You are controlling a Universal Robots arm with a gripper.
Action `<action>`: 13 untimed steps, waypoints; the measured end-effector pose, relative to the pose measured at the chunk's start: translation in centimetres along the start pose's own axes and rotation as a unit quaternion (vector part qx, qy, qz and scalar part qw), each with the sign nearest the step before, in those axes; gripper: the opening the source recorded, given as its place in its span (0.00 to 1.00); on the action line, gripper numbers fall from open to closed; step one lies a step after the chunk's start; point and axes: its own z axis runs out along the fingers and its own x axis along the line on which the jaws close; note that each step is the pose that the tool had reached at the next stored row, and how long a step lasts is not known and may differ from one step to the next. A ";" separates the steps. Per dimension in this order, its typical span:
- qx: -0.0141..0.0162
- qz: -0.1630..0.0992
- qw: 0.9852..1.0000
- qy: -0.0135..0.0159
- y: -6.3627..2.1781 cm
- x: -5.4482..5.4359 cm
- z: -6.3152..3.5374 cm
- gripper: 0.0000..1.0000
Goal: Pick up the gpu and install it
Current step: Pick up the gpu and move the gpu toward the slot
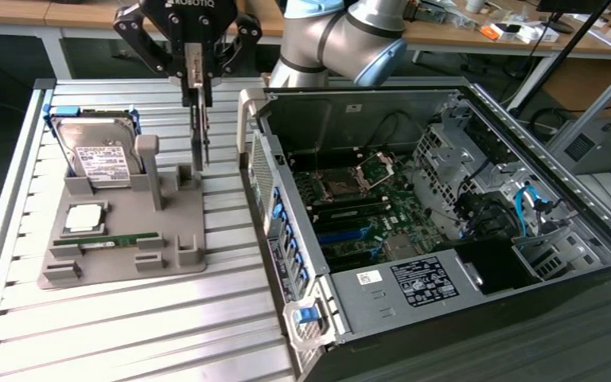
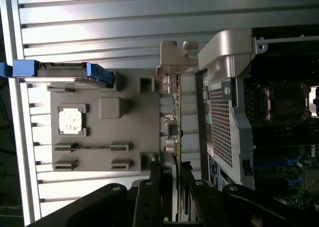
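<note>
The gpu [image 1: 198, 119] is a thin dark card seen edge-on, hanging upright from my gripper [image 1: 195, 72], which is shut on its upper end. The card's lower tip sits close to the upright posts of the grey holder [image 1: 184, 239]; I cannot tell whether it touches them. In the wrist view the gpu [image 2: 175, 117] runs as a narrow strip with a tan edge between the fingers [image 2: 153, 189] of my gripper [image 2: 172, 187], and its silver bracket [image 2: 174, 55] is at the far end. The open computer case [image 1: 284, 231] stands just to the exterior view's right of the card.
The grey holder also carries a silver hard drive [image 1: 99, 155] in a blue frame, a square processor [image 1: 83, 219] and a green memory stick [image 1: 120, 239]. Inside the case lies the motherboard [image 1: 353, 211] with its slots. The slatted metal table [image 1: 125, 334] extends toward the front.
</note>
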 end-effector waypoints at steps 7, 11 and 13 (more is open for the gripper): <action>0.000 0.000 1.000 0.000 -0.15 -0.7 0.01 0.27; 0.000 0.000 1.000 0.001 -0.22 -1.1 0.02 0.27; 0.000 0.000 1.000 0.001 -0.24 -1.4 0.03 0.27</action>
